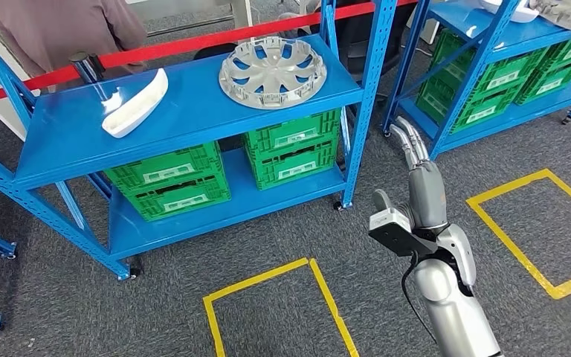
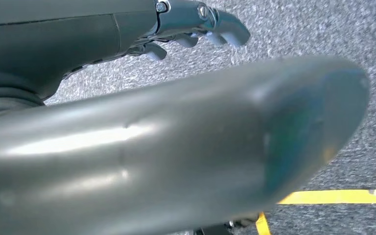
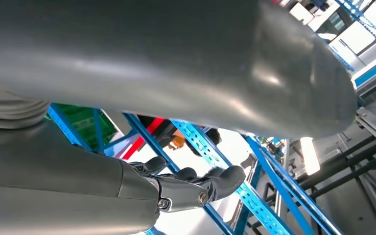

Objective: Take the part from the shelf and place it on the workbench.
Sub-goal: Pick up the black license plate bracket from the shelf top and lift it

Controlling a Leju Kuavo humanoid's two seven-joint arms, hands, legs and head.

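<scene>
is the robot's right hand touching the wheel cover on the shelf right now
No. In the head view the right hand is raised in front of the shelf post, apart from the wheel cover on the top shelf.

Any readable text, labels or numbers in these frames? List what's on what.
None can be read.
White labels on the green crates under the near shelf: too small and blurred.
White labels on the green crates in the far shelf: also blurred.
Hubcap: no lettering legible.
</scene>
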